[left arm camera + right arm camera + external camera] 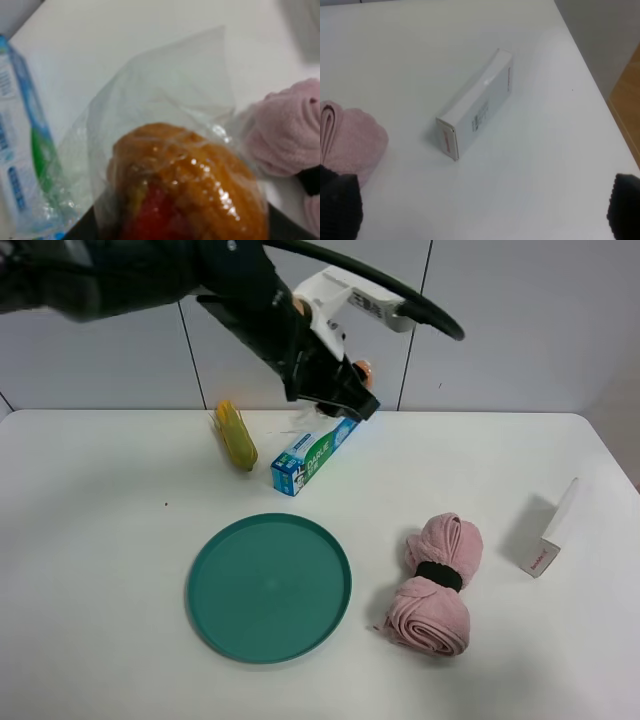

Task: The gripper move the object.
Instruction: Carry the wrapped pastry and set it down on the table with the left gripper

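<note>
My left gripper (338, 390), black-jawed on a dark arm with a white part and black cables, hangs above the back of the table. It is shut on the muffin (363, 369), which is held in the air. In the left wrist view the orange-brown muffin (195, 185) with a red spot fills the lower frame, and its crinkly clear wrapper (165, 90) spreads out past it. My right gripper (480, 215) is open and empty, its black fingertips (337, 205) showing at the frame's corners above the table near a white box. It is out of the exterior view.
A yellow corn cob (237, 435) and a blue-and-white box (315, 456) lie just below the left gripper. A green plate (269, 586) lies at the front middle. A rolled pink towel (438, 583) lies right of it. A small white box (553, 530) stands near the table's right edge.
</note>
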You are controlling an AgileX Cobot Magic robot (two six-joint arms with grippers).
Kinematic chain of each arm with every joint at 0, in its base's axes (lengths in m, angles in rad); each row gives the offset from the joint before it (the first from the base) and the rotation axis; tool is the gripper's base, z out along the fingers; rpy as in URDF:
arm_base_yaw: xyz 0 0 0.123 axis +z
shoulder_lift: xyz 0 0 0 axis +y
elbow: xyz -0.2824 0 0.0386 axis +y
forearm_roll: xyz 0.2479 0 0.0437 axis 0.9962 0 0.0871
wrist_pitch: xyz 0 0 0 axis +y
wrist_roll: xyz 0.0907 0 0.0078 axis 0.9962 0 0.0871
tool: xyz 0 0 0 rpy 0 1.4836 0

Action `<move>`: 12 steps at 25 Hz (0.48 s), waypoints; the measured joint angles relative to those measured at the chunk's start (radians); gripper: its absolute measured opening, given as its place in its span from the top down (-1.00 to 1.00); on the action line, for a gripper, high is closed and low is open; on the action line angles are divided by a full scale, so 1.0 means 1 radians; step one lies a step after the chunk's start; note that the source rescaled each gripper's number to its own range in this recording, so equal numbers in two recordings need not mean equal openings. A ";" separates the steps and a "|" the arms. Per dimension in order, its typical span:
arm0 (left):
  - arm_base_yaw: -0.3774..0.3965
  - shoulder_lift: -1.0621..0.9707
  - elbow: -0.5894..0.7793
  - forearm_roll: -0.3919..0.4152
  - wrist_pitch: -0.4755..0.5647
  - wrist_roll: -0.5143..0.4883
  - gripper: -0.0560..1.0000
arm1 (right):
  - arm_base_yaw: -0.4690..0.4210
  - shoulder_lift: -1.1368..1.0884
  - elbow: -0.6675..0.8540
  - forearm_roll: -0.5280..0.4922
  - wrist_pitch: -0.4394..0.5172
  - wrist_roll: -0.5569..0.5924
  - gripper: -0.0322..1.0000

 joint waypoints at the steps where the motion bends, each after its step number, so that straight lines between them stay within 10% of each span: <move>1: -0.012 0.038 -0.040 0.000 0.017 0.000 0.89 | 0.000 0.000 0.000 0.000 0.000 0.000 -1.00; 12: -0.044 0.328 -0.311 0.008 0.018 0.026 0.89 | 0.000 0.000 0.000 0.000 0.000 0.000 -1.00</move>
